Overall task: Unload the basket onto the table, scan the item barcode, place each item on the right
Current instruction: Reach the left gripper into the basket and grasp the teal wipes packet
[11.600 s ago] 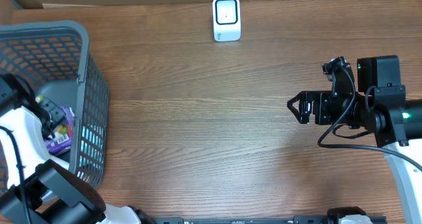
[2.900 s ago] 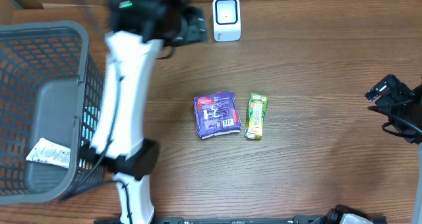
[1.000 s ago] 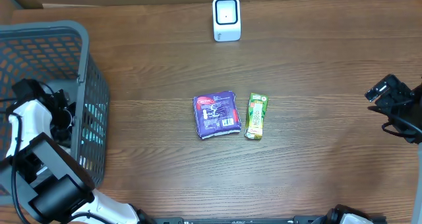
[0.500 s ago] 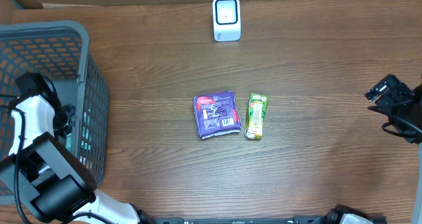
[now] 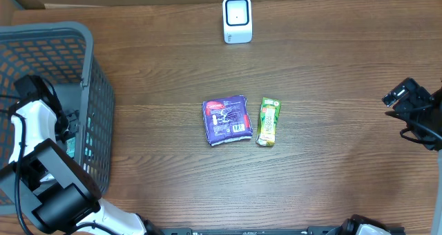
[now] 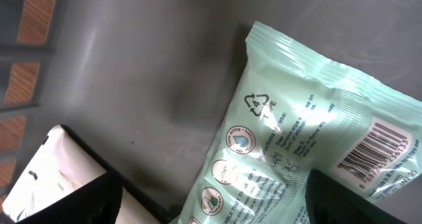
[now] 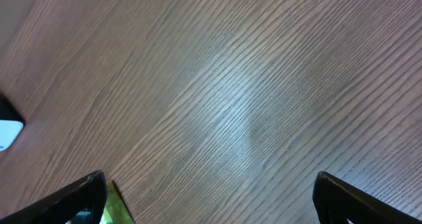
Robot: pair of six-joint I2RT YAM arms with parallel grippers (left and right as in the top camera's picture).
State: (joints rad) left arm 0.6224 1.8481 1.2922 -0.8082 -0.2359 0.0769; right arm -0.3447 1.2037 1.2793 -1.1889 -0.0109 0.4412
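Closest to me, the left hand [image 6: 211,184] is down inside the grey basket [image 5: 86,34], its fingers spread wide either side of a pale green packet [image 6: 290,118] that lies flat on the basket floor, barcode [image 6: 376,151] facing up. Nothing is pinched yet, as far as I can see. A white pack [image 6: 53,168] lies just beside it. Over on the other side the right hand [image 7: 210,184] hangs released and empty above bare counter [image 5: 331,180]. In the middle of the counter a purple packet [image 5: 226,121] and a green carton [image 5: 268,121] lie side by side; I'd guess those are finished with. At the far edge stands the scanner [image 5: 237,19], well apart from everything. So for this packet the grasp, the lift and the showing to the scanner all remain
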